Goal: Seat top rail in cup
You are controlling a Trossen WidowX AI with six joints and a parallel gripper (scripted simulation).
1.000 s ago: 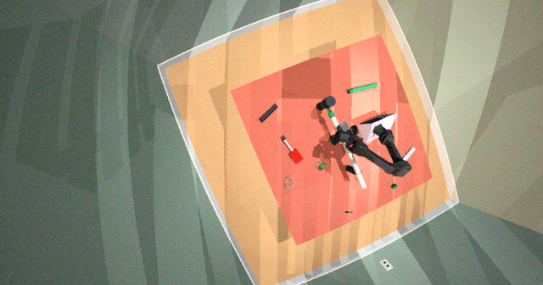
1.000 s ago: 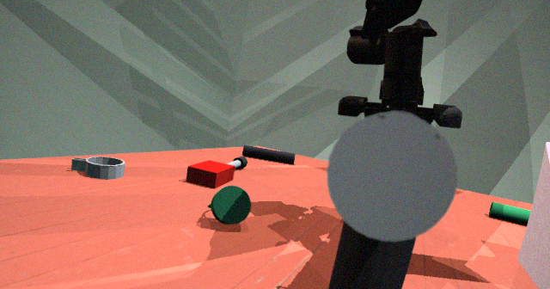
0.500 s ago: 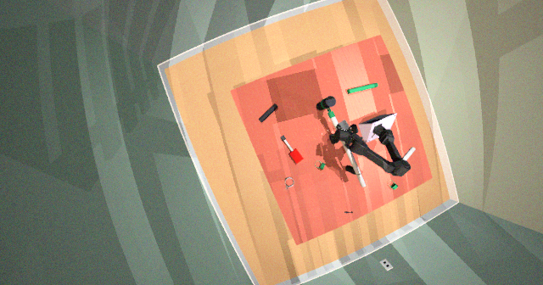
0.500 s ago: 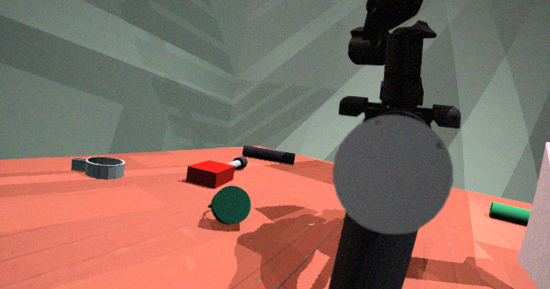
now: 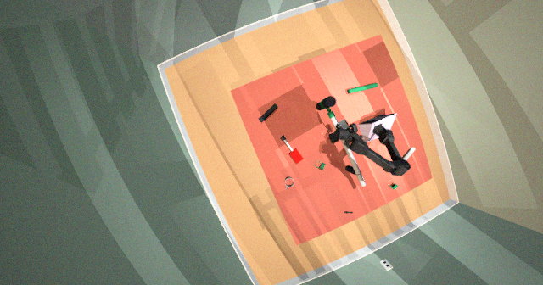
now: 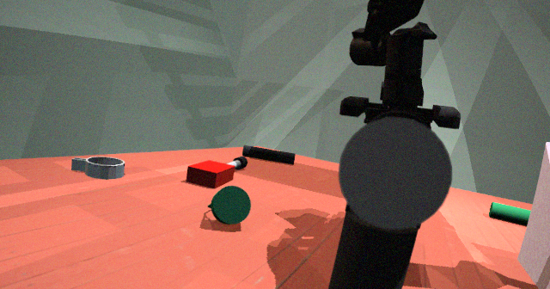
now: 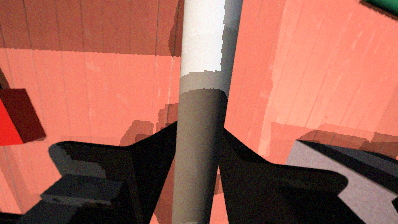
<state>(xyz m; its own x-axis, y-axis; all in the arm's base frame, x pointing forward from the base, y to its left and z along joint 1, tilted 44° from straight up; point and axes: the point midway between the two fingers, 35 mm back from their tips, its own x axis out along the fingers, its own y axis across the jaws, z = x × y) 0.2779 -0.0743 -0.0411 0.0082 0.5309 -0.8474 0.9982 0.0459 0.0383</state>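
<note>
The pale top rail [image 5: 360,178] [image 7: 205,50] runs slantwise over the red mat. In the exterior view I look along it at its round grey end face [image 6: 395,173], which sits over a dark line post [image 6: 371,255]. My gripper [image 5: 340,130] [image 6: 400,114] [image 7: 199,126] is shut on the rail, one finger on each side, near its far end. That far end points at the dark big post [image 5: 326,103], where a small green rail-end cup [image 5: 329,114] sits. I cannot tell how deep the rail end sits in the cup.
On the mat lie a green cylinder [image 5: 361,88] [image 6: 509,212], a black cylinder [image 5: 268,113] [image 6: 268,154], a red block with a handle [image 5: 295,155] [image 6: 210,173], a grey ring band [image 5: 289,181] [image 6: 104,167] and a green disc [image 6: 230,205]. A white box [image 5: 377,125] [image 6: 539,220] stands beside the arm.
</note>
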